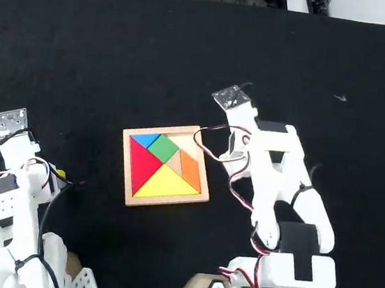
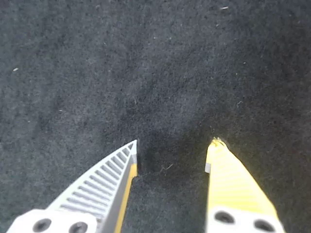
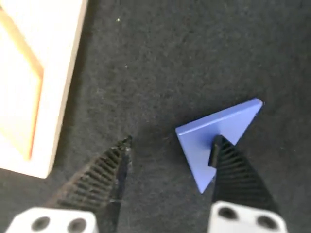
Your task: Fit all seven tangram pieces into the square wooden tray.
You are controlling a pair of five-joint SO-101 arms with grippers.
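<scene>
high view, tray: we see the square wooden tray (image 1: 131,194) mid-table on the black cloth (image 1: 84,53), turned a little askew.
high view, pieces: red (image 1: 140,167), yellow (image 1: 167,181), green (image 1: 164,147), light blue (image 1: 144,139), orange (image 1: 191,169) and a tan piece (image 1: 176,160) lie flat in the tray; bare wood shows at the corner nearest the right arm.
high view, right arm: right arm (image 1: 273,175) is folded, base at the near edge, wrist reaching over the cloth just beside the tray's far right corner.
high view, left arm: left arm (image 1: 11,192) is at the near left, well apart from the tray, wrist pointing away from the base.
left wrist view, tool: left gripper (image 2: 175,145) is released, jaws spread wide over cloth, holding nothing.
right wrist view, tool: right gripper (image 3: 172,143) is released, jaws apart, pointing down at the cloth.
right wrist view, piece: blue triangle (image 3: 214,124) lies flat on the cloth outside the tray; one fingertip (image 3: 219,145) is over it, and we cannot tell if it touches.
right wrist view, tray: tray rim (image 3: 53,73) is near the other jaw.
</scene>
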